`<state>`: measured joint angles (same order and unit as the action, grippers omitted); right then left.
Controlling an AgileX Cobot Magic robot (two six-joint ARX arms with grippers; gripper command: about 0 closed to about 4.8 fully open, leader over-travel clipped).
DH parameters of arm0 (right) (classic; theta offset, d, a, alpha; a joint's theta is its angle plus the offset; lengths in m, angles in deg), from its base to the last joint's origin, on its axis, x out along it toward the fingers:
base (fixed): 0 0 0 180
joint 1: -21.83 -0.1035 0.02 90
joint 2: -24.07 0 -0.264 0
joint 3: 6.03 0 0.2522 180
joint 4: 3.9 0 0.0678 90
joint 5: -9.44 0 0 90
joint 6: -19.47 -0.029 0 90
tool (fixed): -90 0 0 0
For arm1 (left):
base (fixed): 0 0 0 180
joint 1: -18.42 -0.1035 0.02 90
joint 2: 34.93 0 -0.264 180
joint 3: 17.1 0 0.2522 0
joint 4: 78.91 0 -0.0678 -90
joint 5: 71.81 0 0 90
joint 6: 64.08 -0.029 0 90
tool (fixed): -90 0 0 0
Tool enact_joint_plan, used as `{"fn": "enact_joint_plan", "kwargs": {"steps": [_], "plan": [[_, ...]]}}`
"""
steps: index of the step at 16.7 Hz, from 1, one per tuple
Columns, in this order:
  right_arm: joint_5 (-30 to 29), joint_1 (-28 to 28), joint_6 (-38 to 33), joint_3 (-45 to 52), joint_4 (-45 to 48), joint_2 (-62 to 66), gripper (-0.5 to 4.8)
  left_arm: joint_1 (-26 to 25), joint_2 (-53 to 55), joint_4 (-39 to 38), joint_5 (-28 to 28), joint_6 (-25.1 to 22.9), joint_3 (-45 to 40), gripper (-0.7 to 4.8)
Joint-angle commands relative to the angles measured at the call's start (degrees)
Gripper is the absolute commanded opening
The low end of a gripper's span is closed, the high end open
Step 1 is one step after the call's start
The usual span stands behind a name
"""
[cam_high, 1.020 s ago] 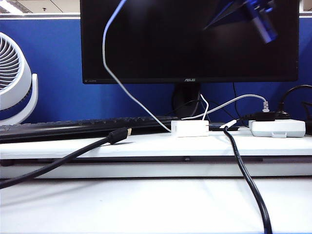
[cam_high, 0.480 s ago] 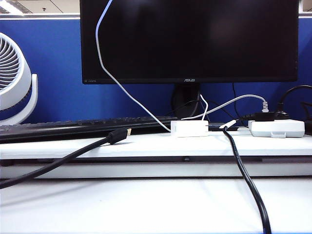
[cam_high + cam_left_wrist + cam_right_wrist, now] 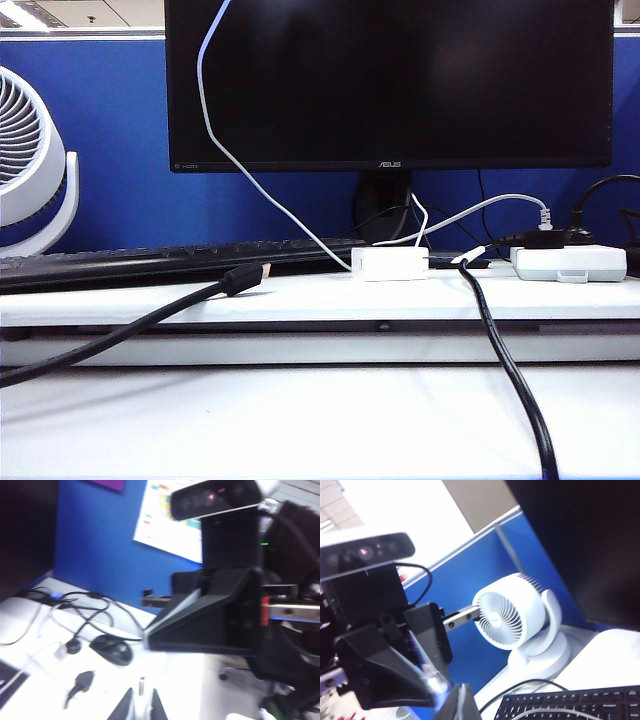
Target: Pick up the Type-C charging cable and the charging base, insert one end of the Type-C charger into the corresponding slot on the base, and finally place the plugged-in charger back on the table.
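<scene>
The base [image 3: 390,263] is sitting on the shelf [image 3: 200,300] below the monitor [image 3: 400,80], just back from the shelf's front edge, with the keyboard lying to its left and a black cable to its right. The cable [image 3: 260,190] is rising from the base's left end, crossing the screen and leaving the exterior view at the top. The front of the desk [image 3: 300,420] is lying wide open, crossed only by two black cables: a gold-tipped one [image 3: 150,320] running in from the left and a thicker one [image 3: 505,360] dropping over the shelf edge on the right. One keyboard [image 3: 150,262], one fan [image 3: 25,160] and one wider white box [image 3: 570,262] are standing on the shelf, and one pale cord [image 3: 480,208] is arching behind. Neither arm is showing in the exterior view. The left end effector [image 3: 141,707] is hanging high over the desk, fingers nearly together on what looks like the cable. The right end effector [image 3: 461,700] is hanging above the keyboard, pressed fully together, gripping nothing.
</scene>
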<state>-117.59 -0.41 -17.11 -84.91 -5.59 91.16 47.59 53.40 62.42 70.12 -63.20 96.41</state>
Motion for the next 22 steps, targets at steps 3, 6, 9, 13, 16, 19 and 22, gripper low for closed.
{"fn": "enact_joint_plan", "kwargs": {"steps": [3, 6, 9, 13, 16, 19, 22], "plan": [[-2.4, -0.1, 0.2, -0.2, 0.3, 0.1, -0.06, 0.2, -0.2, 1.2, 2.6, 0.0, 0.2, 0.24], [-4.7, -0.1, 0.2, -0.2, 0.3, 0.1, -0.06, 0.2, -0.1, 1.2, 3.8, 0.1, 0.2, 0.24], [-7.5, -0.1, 0.2, -0.2, 2.1, 0.1, -0.06, 0.2, 0.5, 1.2, 7.5, 1.5, 0.2, 0.24], [-9.4, -0.1, 0.2, -0.2, 2.3, 0.1, -0.06, 0.2, 0.6, 1.0, 8.9, 1.5, 0.2, 0.24], [-11.5, -0.1, 0.2, -0.2, 2.3, 0.0, -0.06, 0.2, 0.7, 1.4, 8.5, 1.5, 0.2, 0.24], [-12.5, -0.1, 0.2, -0.2, 2.8, -0.1, -0.06, 0.2, 0.7, 1.4, 8.4, 1.5, 0.2, 0.24], [-12.9, -0.1, 0.2, -0.2, 3.4, -0.1, -0.06, 0.2, 0.7, 0.5, 8.7, 1.5, 0.2, 0.24]]}}
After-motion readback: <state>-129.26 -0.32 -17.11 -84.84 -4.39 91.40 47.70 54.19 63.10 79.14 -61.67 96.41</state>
